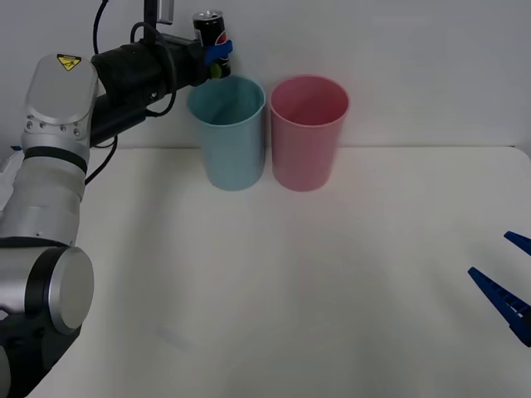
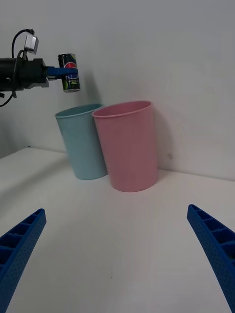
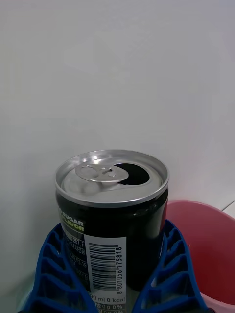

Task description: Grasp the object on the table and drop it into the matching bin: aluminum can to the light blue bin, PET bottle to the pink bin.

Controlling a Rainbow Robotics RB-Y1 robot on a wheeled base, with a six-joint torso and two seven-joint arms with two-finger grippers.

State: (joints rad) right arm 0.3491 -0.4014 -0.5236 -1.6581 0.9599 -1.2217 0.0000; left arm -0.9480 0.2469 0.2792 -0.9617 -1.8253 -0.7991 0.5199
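Observation:
My left gripper (image 1: 217,55) is shut on the aluminum can (image 1: 210,33), a small dark can with a silver top and a red-and-blue logo. It holds the can upright in the air above the left part of the light blue bin (image 1: 226,133). The pink bin (image 1: 309,133) stands right beside the blue one. The right wrist view shows the held can (image 2: 69,72) above the light blue bin (image 2: 83,142), with the pink bin (image 2: 128,145) in front of it. Up close, the can (image 3: 111,215) sits between blue fingers (image 3: 54,266). My right gripper (image 1: 508,278) stands open well above the table's right edge.
Both bins stand at the far side of the white table (image 1: 274,290), close to a plain white wall. The left arm (image 1: 58,149) reaches along the table's left side.

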